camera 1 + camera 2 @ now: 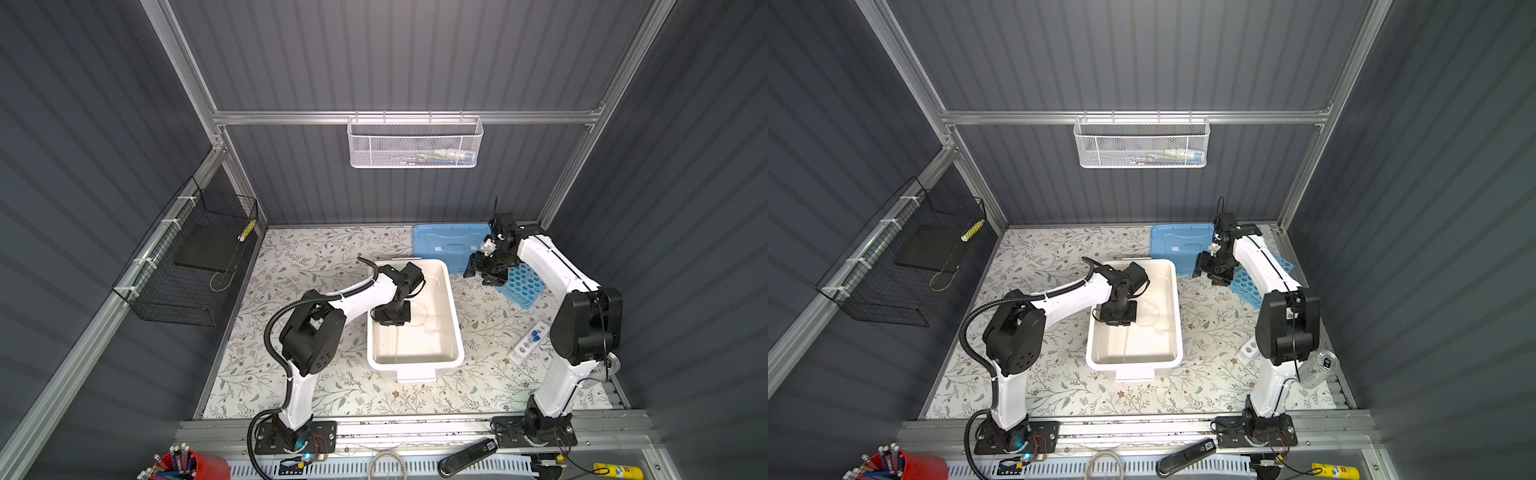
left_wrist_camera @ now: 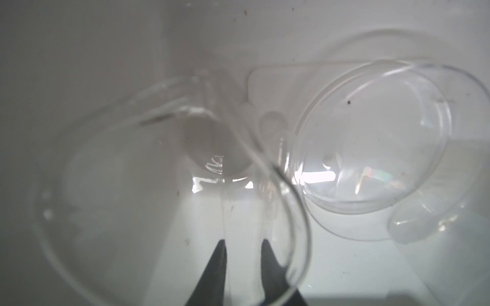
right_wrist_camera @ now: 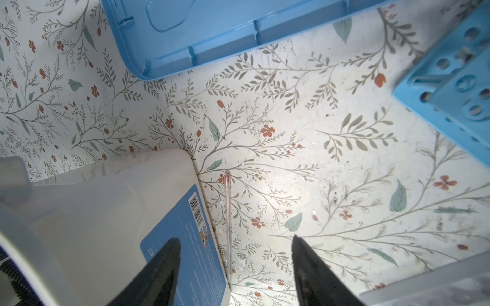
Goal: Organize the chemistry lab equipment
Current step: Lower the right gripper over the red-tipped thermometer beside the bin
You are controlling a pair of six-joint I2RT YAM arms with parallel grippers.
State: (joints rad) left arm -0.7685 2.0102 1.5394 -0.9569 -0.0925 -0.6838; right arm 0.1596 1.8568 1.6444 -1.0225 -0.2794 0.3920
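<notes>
Two grippers are working: left gripper (image 2: 243,242) is pinching a clear flask (image 2: 106,185); right gripper (image 3: 233,238) is hovering wide open, empty, over a glass rod (image 3: 227,212).

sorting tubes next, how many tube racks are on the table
2. The sky-blue rack is at the back right beside the blue lid; the small white rack is nearer the front, by the right arm, which may hide more.
</notes>
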